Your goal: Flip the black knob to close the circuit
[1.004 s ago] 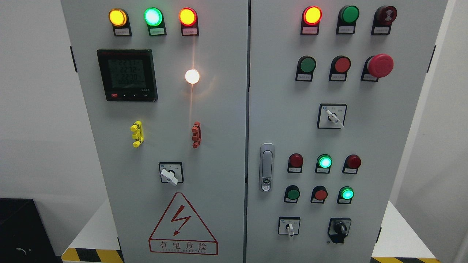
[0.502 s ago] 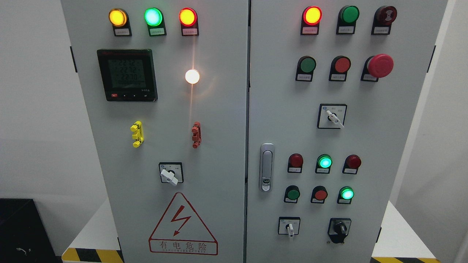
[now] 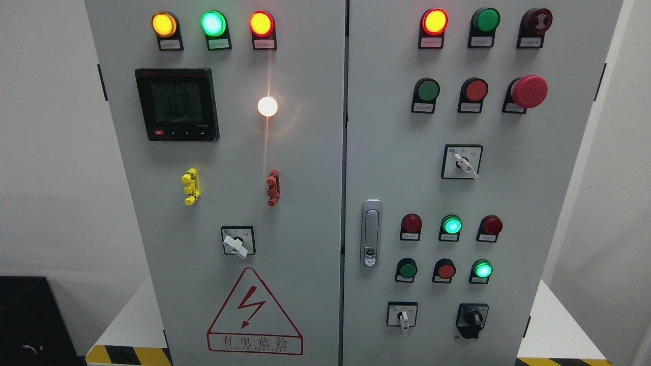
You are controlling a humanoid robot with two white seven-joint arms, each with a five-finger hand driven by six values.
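Here the grey cabinet (image 3: 305, 168) fills the head view with its two doors, and no robot hand shows anywhere, so whether either is released or clenched cannot be told and the knob cannot be placed against one. The black knob (image 3: 473, 318) sits at the lower right corner of the right door, just to the right of a white-handled selector (image 3: 402, 316) and below a lit green lamp (image 3: 481, 269). Counting switches: three white-handled selectors — one on the left door (image 3: 237, 243), two on the right, the upper one (image 3: 463, 161) mid-door — plus the single black knob. The left door carries four lit lamps, a digital meter (image 3: 176, 104), one yellow clip (image 3: 191, 186), one red clip (image 3: 273, 187) and a red lightning warning triangle (image 3: 253, 312). The right door has a red mushroom button (image 3: 529, 91) and a silver latch handle (image 3: 371, 233) near the seam.
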